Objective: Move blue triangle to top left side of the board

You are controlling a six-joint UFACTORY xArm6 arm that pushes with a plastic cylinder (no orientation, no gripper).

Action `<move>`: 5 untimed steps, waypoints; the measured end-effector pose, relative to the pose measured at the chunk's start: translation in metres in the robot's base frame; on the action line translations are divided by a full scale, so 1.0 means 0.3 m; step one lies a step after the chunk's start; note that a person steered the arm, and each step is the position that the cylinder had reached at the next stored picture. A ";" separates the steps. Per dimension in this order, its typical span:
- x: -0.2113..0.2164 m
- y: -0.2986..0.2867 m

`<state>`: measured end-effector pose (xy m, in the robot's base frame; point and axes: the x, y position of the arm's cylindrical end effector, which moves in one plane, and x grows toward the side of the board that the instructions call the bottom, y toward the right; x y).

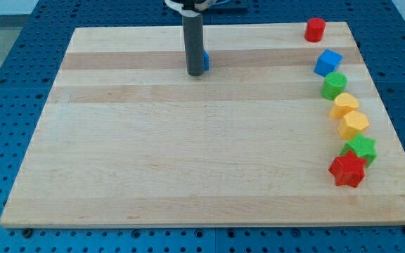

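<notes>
The blue triangle [206,60] lies near the top middle of the wooden board [188,154], mostly hidden behind my rod; only a small blue edge shows at the rod's right side. My tip [197,72] rests on the board right against the block, just to its left and front.
A column of blocks runs down the board's right side: a red cylinder [315,29], a blue cube [328,62], a green block [334,86], two yellow blocks [344,105] [353,124], a green star [361,148] and a red star [347,171].
</notes>
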<state>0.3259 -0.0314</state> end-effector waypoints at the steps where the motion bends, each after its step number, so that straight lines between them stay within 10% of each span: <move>1: -0.024 0.063; 5: -0.111 0.024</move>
<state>0.2925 -0.0243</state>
